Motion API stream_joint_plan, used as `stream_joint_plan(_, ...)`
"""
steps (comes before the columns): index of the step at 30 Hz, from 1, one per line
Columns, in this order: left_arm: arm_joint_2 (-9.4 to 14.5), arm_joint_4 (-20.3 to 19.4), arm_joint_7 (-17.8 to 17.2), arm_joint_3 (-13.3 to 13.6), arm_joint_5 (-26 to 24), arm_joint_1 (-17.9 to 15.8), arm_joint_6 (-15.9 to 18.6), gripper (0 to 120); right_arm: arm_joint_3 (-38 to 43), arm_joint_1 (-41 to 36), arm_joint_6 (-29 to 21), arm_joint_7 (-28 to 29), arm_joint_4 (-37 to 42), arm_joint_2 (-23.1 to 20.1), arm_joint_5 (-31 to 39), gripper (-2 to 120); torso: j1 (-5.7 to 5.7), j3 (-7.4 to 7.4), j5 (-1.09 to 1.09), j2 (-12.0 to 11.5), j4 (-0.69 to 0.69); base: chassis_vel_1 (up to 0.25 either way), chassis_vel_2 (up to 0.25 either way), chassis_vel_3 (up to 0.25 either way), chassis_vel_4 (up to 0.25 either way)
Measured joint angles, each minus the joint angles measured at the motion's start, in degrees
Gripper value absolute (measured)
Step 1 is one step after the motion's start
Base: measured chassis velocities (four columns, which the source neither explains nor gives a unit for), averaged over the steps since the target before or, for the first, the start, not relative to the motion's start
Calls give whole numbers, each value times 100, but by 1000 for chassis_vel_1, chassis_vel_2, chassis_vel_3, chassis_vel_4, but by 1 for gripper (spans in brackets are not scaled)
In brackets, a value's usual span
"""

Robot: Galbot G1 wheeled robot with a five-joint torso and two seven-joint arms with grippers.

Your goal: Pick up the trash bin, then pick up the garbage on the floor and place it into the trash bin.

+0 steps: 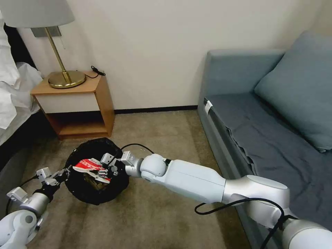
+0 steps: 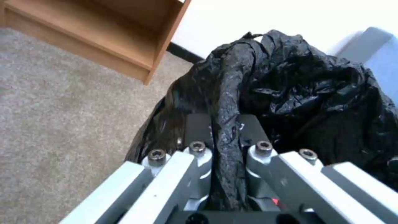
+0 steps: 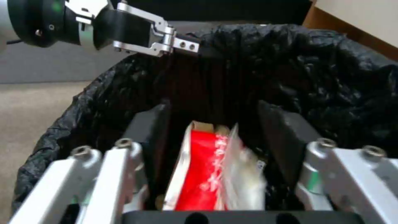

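Two end effectors busy | left end effector [image 1: 59,177] clamped on trash bin [image 1: 93,193] rim at 9 o'clock, steadying it off the carpet | right end effector [image 3: 215,130] over the opening, fingers spread | red-white snack packet [image 1: 90,166] loose between them, dropping in I guess

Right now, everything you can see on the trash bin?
The trash bin is small and round, lined with a crinkly black plastic bag, held up off the beige carpet before the nightstand. The left gripper is clamped on its bagged rim. The open right gripper hovers over its mouth; a red-white snack packet lies inside.
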Motion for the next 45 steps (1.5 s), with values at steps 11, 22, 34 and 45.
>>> stream_joint_plan(11,-3,-48,-40,0,7,62,24,4,172,160,-13,211,206,-160,23,98,0,0,0,0,1,0,0,0,0)
stream_joint_plan(22,-8,-270,-232,60,-1,135,182,4,859,344,-536,1600,1042,-906,476,100,0,0,1,0,1,0,0,0,0)
stream_joint_plan(34,-150,-765,-1056,266,-127,306,623,4,1996,-148,-1651,4144,2218,-2606,827,100,0,0,2,0,-2,0,0,0,0)
stream_joint_plan(45,-319,-1041,-1821,511,-154,291,878,4,3888,-2065,-2217,5435,3703,-3503,2001,100,0,0,2,0,0,0,0,0,0)
